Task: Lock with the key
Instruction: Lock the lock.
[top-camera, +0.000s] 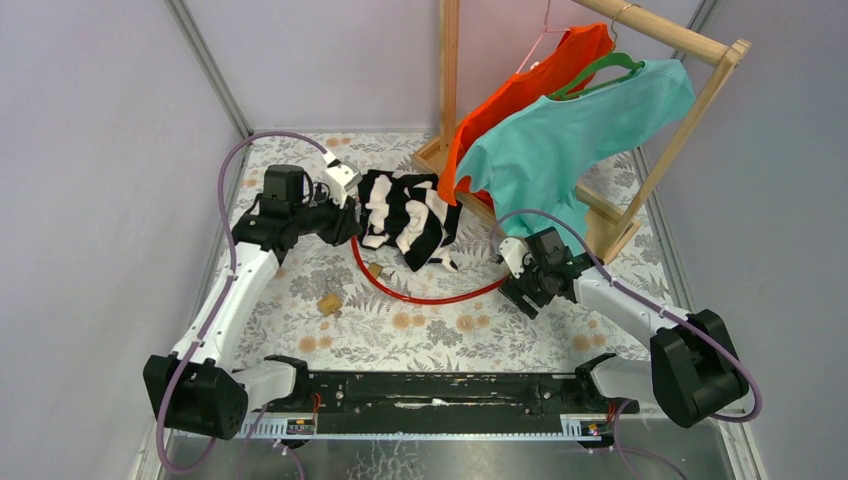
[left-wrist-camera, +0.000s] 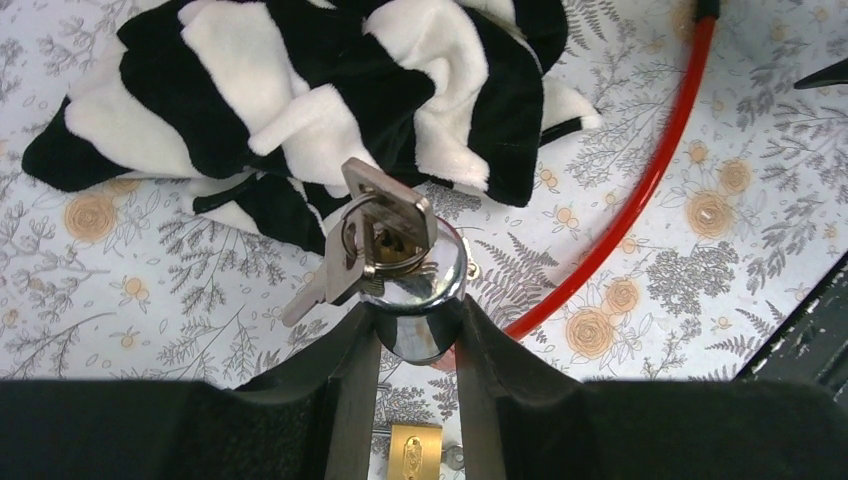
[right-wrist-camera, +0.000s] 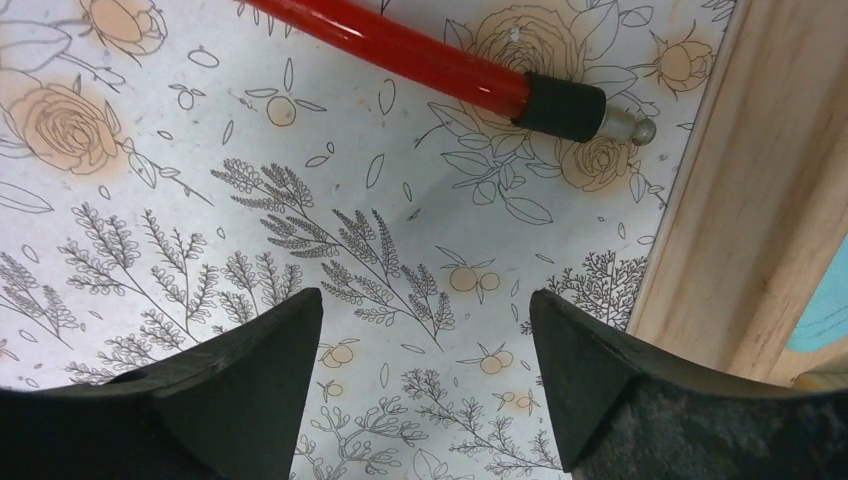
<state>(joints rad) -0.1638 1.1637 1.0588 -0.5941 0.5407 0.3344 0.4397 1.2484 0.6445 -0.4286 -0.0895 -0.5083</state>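
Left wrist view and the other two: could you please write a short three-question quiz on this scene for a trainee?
1. True or false: the left end effector is shut on the chrome lock head, which has a key in it.
2. Pick one. The right end effector is: A) shut on the cable's pin; B) open, holding nothing; C) gripping the wooden rack.
3. Short answer: what small brass thing shows at the bottom edge of the left wrist view?

Key: 1 true; 2 B; 3 a padlock.
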